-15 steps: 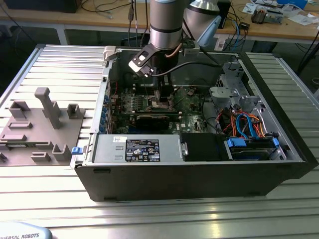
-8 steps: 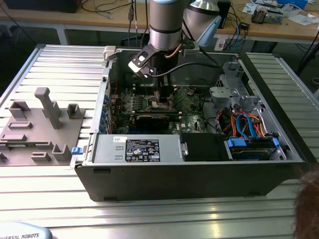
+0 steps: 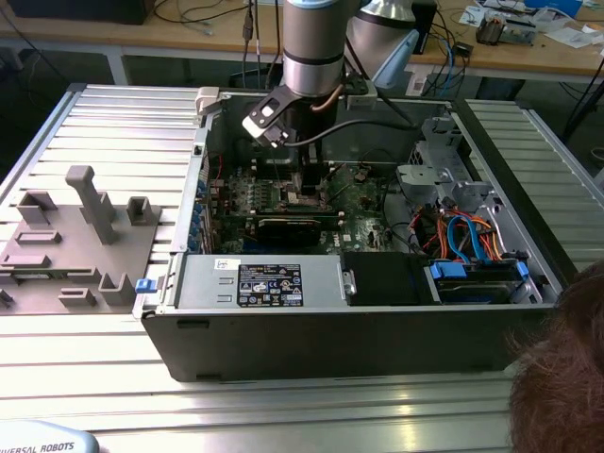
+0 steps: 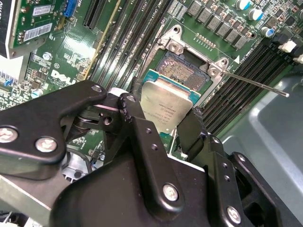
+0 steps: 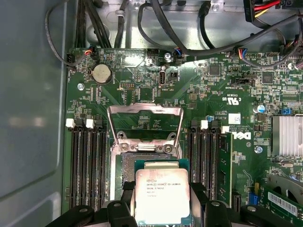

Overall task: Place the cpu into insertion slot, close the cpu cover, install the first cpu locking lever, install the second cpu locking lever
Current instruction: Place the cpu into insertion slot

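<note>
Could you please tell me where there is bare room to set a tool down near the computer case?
The slatted table is bare in front of the computer case and behind the grey fixture at the exterior view's left. Inside the case is crowded: cables, and the gripper holding the cpu.

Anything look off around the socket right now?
Nothing stands out. The gripper holds the cpu over the open socket. The cpu cover stands raised, and one locking lever is swung out to the side.
</note>
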Action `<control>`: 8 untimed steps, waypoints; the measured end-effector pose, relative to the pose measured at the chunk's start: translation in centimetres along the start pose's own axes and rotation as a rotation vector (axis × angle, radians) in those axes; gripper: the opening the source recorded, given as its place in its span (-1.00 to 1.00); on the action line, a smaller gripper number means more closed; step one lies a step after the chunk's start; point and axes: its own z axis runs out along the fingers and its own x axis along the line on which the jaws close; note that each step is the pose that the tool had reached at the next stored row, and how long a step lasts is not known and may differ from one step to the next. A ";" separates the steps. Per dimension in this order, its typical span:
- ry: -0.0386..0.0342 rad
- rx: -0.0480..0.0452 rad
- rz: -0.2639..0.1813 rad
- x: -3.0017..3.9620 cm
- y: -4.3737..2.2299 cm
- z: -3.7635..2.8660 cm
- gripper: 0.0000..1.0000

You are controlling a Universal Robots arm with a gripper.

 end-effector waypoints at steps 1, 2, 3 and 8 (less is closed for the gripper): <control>0.0001 0.0000 0.000 0.00 0.00 0.03 0.09; 0.0001 0.0000 0.000 0.01 0.00 0.05 0.09; 0.0000 -0.0001 0.000 0.00 -0.01 0.08 0.09; 0.0000 0.0000 0.000 0.05 -0.02 0.22 0.09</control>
